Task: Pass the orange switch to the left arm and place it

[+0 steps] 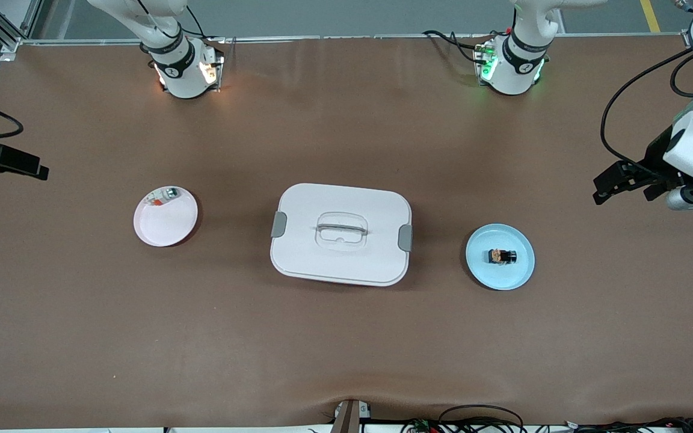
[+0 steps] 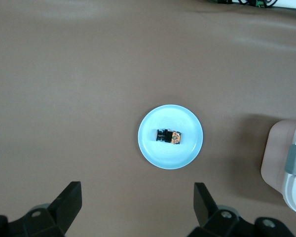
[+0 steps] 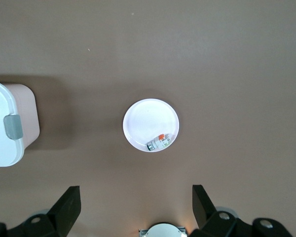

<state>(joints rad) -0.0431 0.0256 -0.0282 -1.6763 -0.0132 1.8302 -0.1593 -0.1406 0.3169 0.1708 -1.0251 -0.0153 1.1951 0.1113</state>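
You've got the tiny clear orange-banded switch (image 1: pixel 502 256) lying on the round pink plate (image 1: pixel 518 276) toward the right arm's end, beside the white latched plastic box (image 1: pixel 340 233); left gripper (image 1: pixel 623 183) and right gripper (image 3: pixel 136 207) both spread wide, empty

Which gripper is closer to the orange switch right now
Right. The left gripper hangs open near the blue plate; the right gripper waits past the pink plate holding the orange switch.

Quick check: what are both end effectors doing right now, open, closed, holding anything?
Left end effector: open, empty, up toward the left arm's end of the table.
Right end effector: open, empty.
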